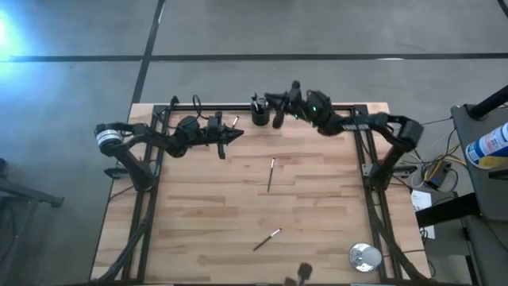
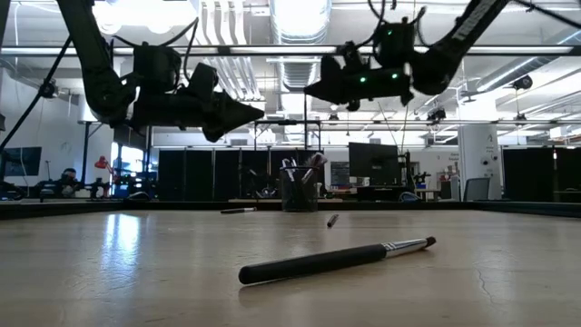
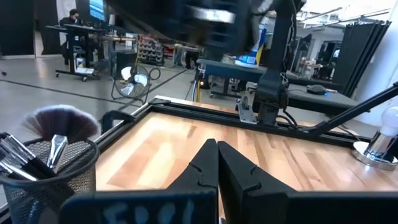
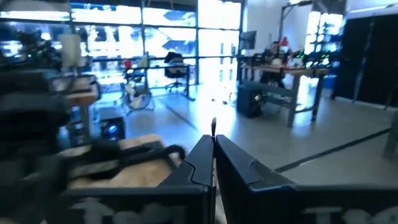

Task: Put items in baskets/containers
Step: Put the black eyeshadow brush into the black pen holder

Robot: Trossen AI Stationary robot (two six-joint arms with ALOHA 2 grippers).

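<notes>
The black mesh cup point(image 1: 260, 112) stands near the table's far edge with several brushes upright in it, one with a fan head point(image 3: 62, 118). The cup also shows in the low view point(image 2: 300, 191) and the left wrist view point(image 3: 53, 171). Three brushes lie flat on the wood: one mid-table point(image 1: 271, 174), one toward the near edge point(image 1: 267, 238) point(image 2: 336, 259), and a small pale one point(image 1: 235, 121) left of the cup. My right gripper point(image 1: 274, 102) point(image 2: 310, 90) hovers just right of the cup, shut on a thin brush. My left gripper point(image 1: 236, 137) point(image 2: 260, 113) point(image 3: 216, 148) hangs shut and empty left of the cup. My right gripper point(image 4: 212, 142) pinches a thin dark brush between its two fingers. The brush lies along the fingers, and its end point(image 4: 213, 126) sticks out past the fingertips. It is lifted clear of the table. Which end of the brush this is, I cannot tell.
A round silver disc point(image 1: 365, 256) sits at the table's near right corner. A black frame rail point(image 1: 238, 106) runs along the far edge behind the cup, with side rails point(image 1: 373, 183) on both sides. Bare wood lies between the loose brushes.
</notes>
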